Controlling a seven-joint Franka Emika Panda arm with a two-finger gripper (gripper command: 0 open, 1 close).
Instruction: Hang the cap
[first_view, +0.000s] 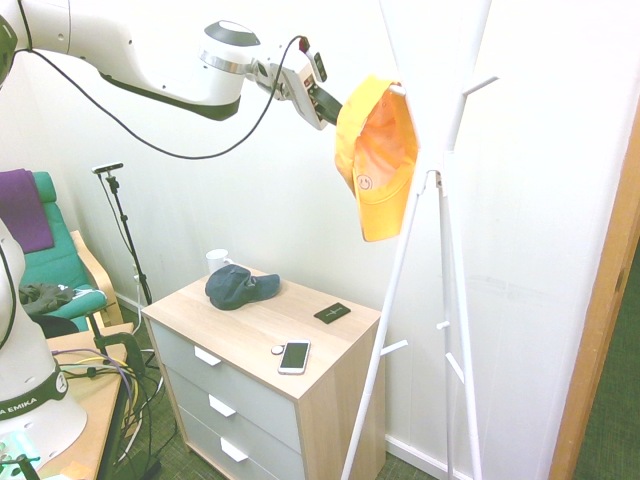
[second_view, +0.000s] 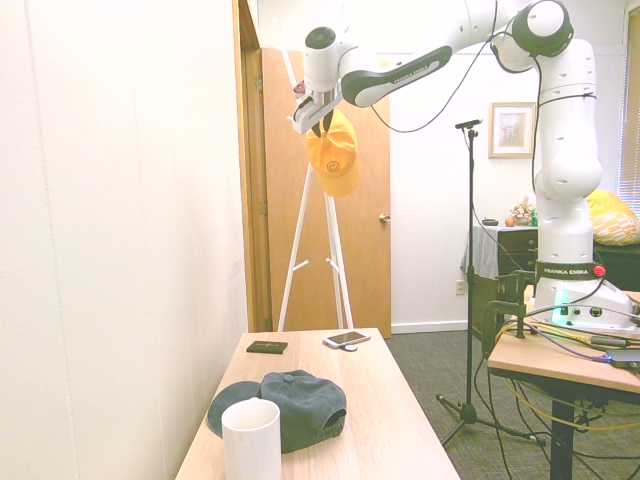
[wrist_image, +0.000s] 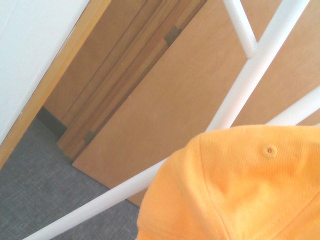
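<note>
From my remote station: yellow-orange cap (first_view: 377, 150) is up at the white coat rack (first_view: 448, 215), brim down, with 1 upper peg (first_view: 398, 90) at its strap end. Gripper (second_view: 322, 125) is at the crown; its 2 dark fingers stand narrowly apart. I cannot tell whether they touch fabric. On the 3-drawer dresser (first_view: 325, 352): navy cap (first_view: 238, 288), white mug (first_view: 218, 260) just beside it, phone (first_view: 294, 357), dark flat item (first_view: 332, 314).

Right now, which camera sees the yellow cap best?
The first exterior view: it shows the yellow cap biggest while whole, smiley and brim included. The second exterior view shows it smaller; the wrist view, only part.
</note>
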